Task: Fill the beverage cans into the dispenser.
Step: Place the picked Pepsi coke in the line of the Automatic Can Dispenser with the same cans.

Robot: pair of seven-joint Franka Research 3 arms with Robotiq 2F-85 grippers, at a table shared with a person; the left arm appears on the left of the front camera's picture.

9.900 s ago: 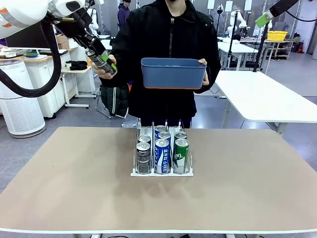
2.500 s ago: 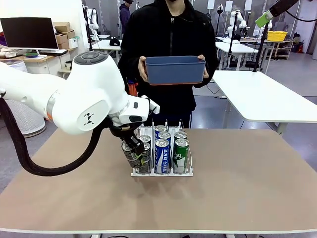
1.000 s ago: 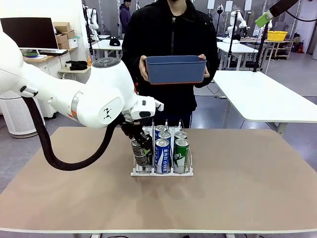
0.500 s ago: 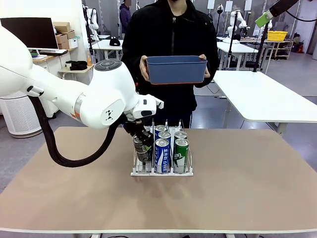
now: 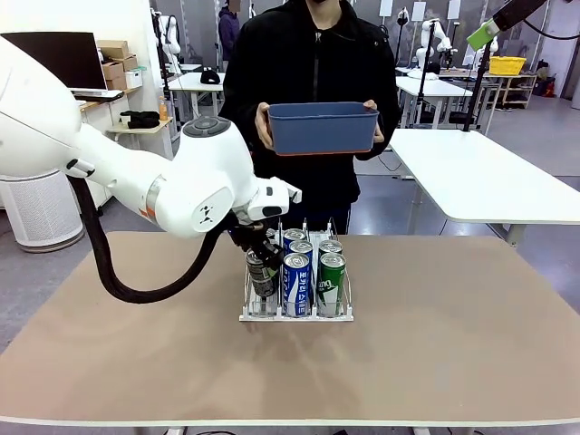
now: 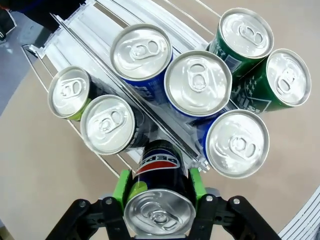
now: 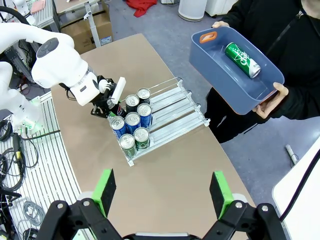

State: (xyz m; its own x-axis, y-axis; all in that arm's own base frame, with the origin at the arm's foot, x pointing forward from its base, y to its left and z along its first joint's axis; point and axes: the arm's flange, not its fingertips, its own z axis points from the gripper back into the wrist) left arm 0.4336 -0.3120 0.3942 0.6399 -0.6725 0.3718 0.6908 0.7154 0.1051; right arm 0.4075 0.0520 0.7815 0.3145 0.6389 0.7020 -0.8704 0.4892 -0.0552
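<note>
Left gripper (image 6: 159, 184), clamping slim black aluminium can (image 6: 159, 167), shifted right to left lane of white wire dispenser (image 5: 299, 318); right gripper (image 7: 163, 192) gapes empty.

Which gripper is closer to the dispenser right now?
Left. The left gripper is at the dispenser's left lane, holding a black can; the right gripper hangs open high above it, far off.

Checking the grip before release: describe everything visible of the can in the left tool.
The held can is slim black aluminium with a silver pull-tab top and a Pepsi logo. The left tool is shut on it, green pads on opposite sides near the top. It is at the robot-side end of the dispenser, beside a dark can; whether it touches the base is hidden.
</note>
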